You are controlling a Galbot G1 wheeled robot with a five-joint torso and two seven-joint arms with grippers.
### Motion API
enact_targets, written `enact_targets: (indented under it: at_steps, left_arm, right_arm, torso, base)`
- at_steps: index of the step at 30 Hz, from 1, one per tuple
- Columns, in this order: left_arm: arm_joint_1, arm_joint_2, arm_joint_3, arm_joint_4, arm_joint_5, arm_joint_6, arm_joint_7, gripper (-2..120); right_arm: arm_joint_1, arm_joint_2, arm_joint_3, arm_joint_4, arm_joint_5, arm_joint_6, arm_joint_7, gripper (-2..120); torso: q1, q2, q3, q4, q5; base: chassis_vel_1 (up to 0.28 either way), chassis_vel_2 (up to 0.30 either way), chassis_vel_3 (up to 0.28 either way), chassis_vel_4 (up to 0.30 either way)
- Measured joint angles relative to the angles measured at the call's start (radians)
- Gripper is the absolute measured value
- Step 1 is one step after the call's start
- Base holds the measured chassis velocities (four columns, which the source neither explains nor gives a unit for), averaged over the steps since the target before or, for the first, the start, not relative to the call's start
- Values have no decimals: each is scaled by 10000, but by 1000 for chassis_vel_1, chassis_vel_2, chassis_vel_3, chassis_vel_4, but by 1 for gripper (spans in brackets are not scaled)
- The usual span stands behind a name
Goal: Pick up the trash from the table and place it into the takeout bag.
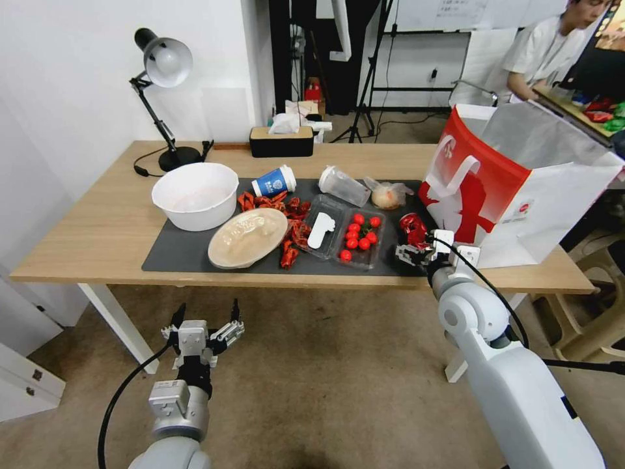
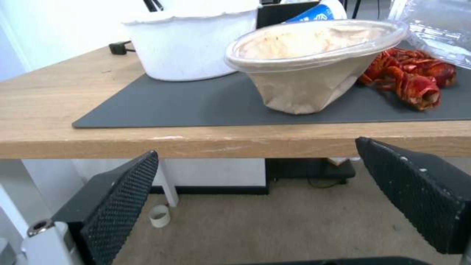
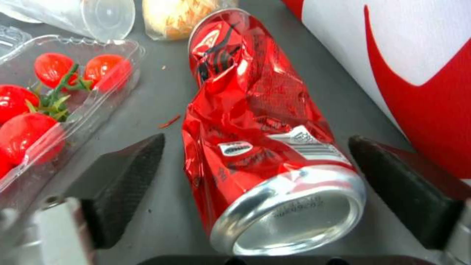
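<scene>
A crushed red drink can lies on the dark mat beside the red-and-white takeout bag. My right gripper is open, its fingers on either side of the can's base without closing on it. Other trash on the table: a blue-and-white paper cup, a clear plastic cup, a wrapped food bundle and an oval tan bowl. My left gripper hangs open below the table's front edge.
A white bowl, red crayfish shells, a tray of cherry tomatoes and an empty clear tray share the mat. A desk lamp and tissue box stand at the back.
</scene>
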Motion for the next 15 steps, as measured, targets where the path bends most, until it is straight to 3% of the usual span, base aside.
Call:
enact_targets:
  at_steps: [6,7,10,15]
  left_arm:
    - [-13,1,5,55,0,-3,-12,100]
    - [-16,6,9,84,-3,-8,-20,100]
    - [-27,8,15,92,-6,-15,-24,100]
    - [-33,9,27,109,-7,-39,-27,100]
  right_arm:
    - [-48,18,26,-10,5,2,22,80]
    - [-78,21,42,-9,12,15,29,72]
    - [-102,21,54,-9,22,43,47,65]
    - [-121,29,62,14,23,76,65,63]
  torso:
    - [0,0,0,0,1]
    - [0,0,0,0,0]
    - [0,0,0,-1,0]
    - [0,0,0,0,0]
  base:
    - [0,0,0,0]
    - [0,0,0,0]
    - [0,0,0,0]
    - [0,0,0,0]
